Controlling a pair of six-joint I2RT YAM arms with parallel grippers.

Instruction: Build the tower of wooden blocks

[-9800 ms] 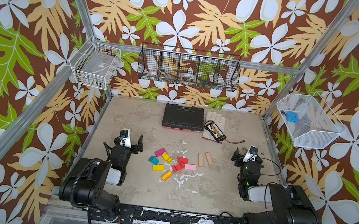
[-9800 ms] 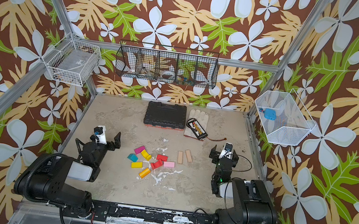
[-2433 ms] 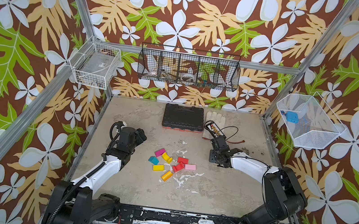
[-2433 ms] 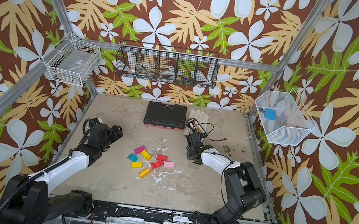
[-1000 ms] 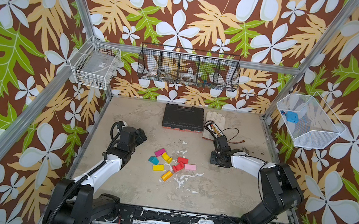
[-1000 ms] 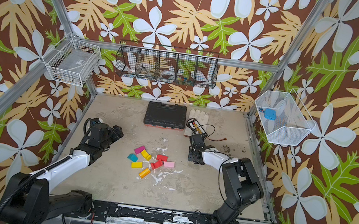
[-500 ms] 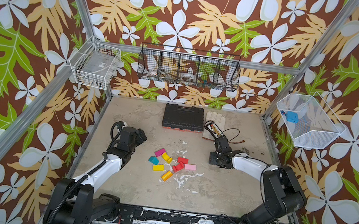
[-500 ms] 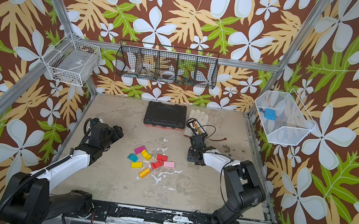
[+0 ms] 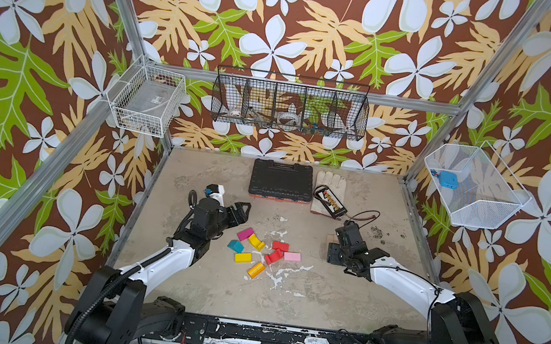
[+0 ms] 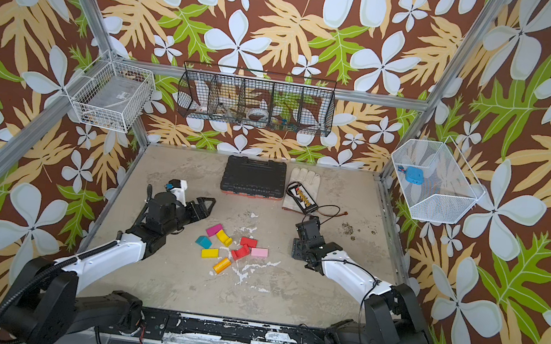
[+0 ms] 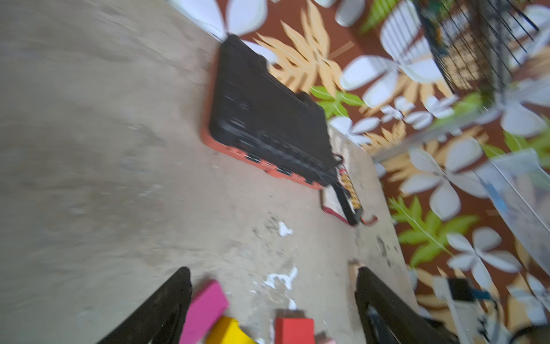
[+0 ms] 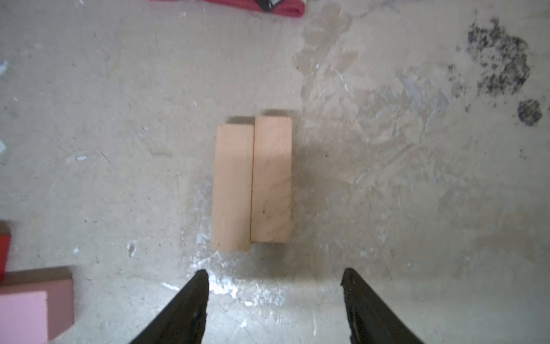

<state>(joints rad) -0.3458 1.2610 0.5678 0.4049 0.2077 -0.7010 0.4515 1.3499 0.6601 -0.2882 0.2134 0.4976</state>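
Hovering over the two tan planks (image 12: 251, 184), the right gripper (image 12: 274, 271) has its fingers spread and empty. The planks lie flat on the worktop (image 12: 119, 119), side by side and touching, at the centre of the right wrist view. Left of them in a top view, the coloured wood blocks (image 9: 280, 246) lie scattered at mid-frame, unstacked. The left gripper (image 9: 241, 212), fingers spread and empty, hangs just upper left of the magenta block (image 9: 245, 234).
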